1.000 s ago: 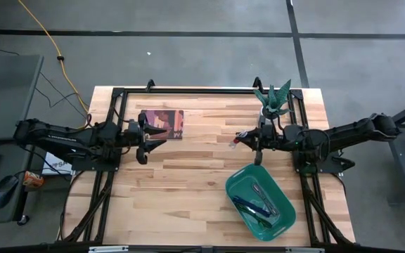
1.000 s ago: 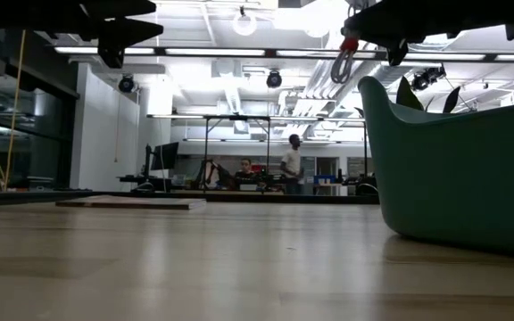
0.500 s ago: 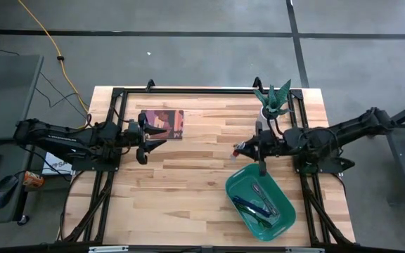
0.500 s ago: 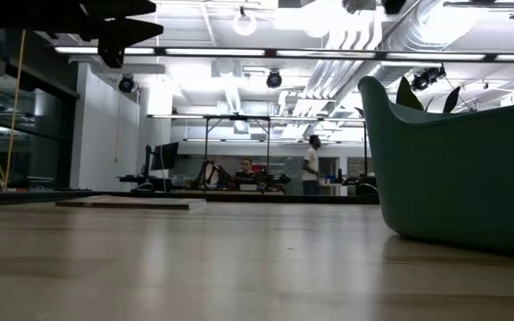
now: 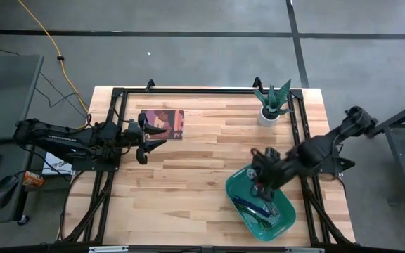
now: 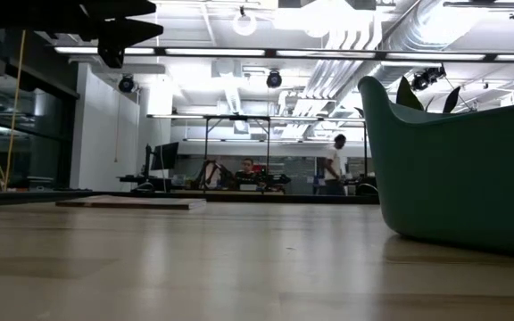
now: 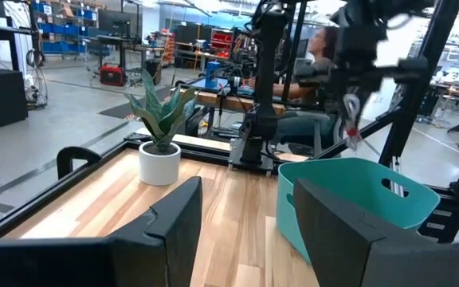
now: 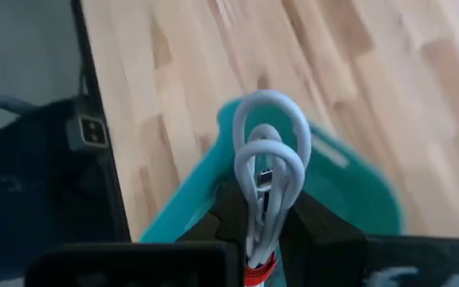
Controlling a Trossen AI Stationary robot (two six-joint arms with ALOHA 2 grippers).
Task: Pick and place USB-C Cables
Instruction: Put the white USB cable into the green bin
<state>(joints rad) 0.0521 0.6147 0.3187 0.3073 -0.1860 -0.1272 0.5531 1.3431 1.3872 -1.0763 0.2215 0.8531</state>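
White cable with red band (image 8: 266, 187) sits pinched between the right gripper (image 8: 263, 227) fingers (image 8: 231, 214), looped end sticking out past the fingertips, red band down at the clamp point; the fingers are closed on it. In the left wrist view the same cable (image 7: 350, 118) dangles from the right gripper above the teal tub (image 7: 357, 203). High view puts the right gripper (image 5: 264, 171) over the tub (image 5: 283, 214), at its end nearer the desk middle; cable itself too small to pick out there. Inside the tub lie other cables: a dark blue-purple one (image 5: 245, 204), a silver-grey one (image 5: 262, 191), a green one (image 5: 261, 221), bunched together, cannot tell which touch. Right wrist view shows tub rim (image 8: 202, 183) directly beyond the held cable, bare desk (image 8: 213, 72) planks farther out.

Left gripper (image 5: 148, 138) hangs above the desk at the left side, just beside a flat reddish picture card (image 5: 167, 124), nothing between its fingers (image 7: 178, 219), which stand apart with a clear gap. Potted plant (image 5: 272, 102) in a white pot stands near the desk's far edge, apart from the tub. Low view: tub wall (image 6: 458, 169) at right, card (image 6: 132, 202) flat at left, a person (image 6: 335, 165) standing in the room behind. Yellow cord (image 5: 48, 42) runs on the floor off the desk
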